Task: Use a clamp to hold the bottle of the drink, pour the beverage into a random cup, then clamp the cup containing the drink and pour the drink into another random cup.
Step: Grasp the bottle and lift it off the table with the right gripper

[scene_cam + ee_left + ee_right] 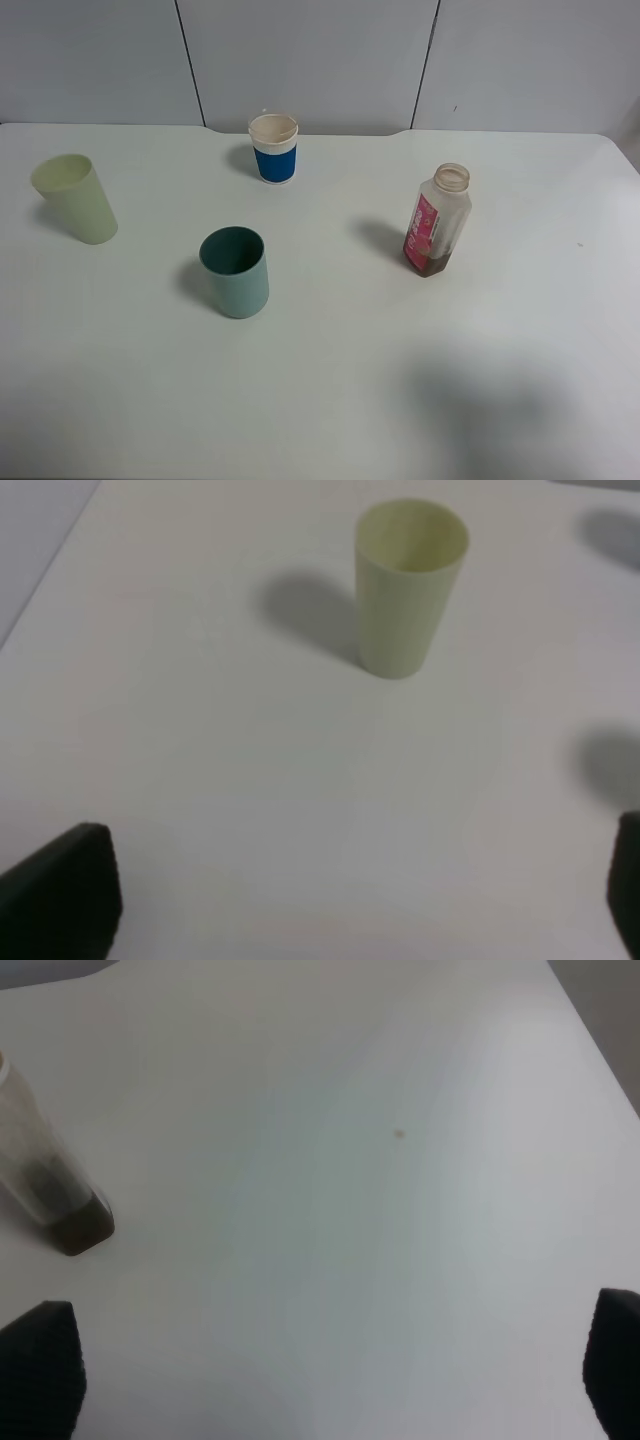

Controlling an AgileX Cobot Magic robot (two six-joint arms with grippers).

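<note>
I'd take the upright bottle [437, 222], toward the surface's [330, 400] right edge, with my nearer right gripper [328, 1375], jaws wide and empty.

A robotics test lab, by every visible sign — a plain white counter [330, 400] with rounded rear corners stands against pale grey wall panels [300, 60] divided by dark vertical seams. Four props stand well apart on it like samples in a trial: a pale yellow-green cup [75, 198], a teal-green cup [235, 272], a white paper cup [273, 150] with a blue band and an uncapped clear bottle [437, 220] with a pink-red label. Arm-mounted cameras look down on the same surface past the dark tips of the left pincer [345, 890] and the right pincer [328, 1365] — machine hardware.
</note>
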